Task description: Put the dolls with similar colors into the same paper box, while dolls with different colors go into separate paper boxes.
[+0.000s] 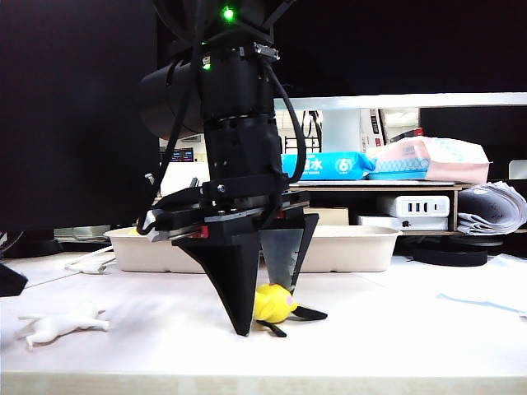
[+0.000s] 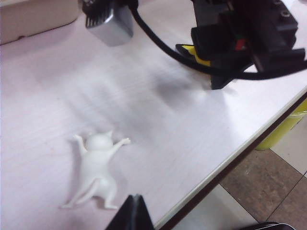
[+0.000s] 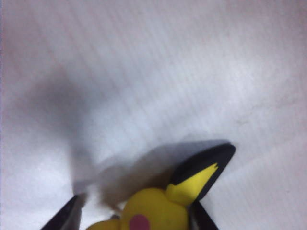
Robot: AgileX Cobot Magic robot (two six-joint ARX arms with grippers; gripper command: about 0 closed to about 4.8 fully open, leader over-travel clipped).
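Observation:
A round yellow doll with black-tipped ears (image 1: 273,303) (image 3: 158,213) lies on the white table. My right gripper (image 1: 265,317) (image 3: 136,215) points down over it, shut on this doll with one black finger on each side. The left wrist view shows only a bit of its yellow (image 2: 199,56) behind the right gripper (image 2: 240,48). A white four-legged animal doll (image 1: 58,325) (image 2: 96,167) lies flat near the front left edge. My left gripper (image 2: 135,203) hovers just beside it, shut and empty. Two beige paper boxes stand behind.
The table's front edge (image 2: 230,163) runs close to the white doll, with a yellow bin (image 2: 288,124) on the floor below. Behind the paper boxes a low shelf (image 1: 370,188) carries tissue packs and a white power strip (image 1: 412,206). A stack of papers (image 1: 494,210) lies at the right.

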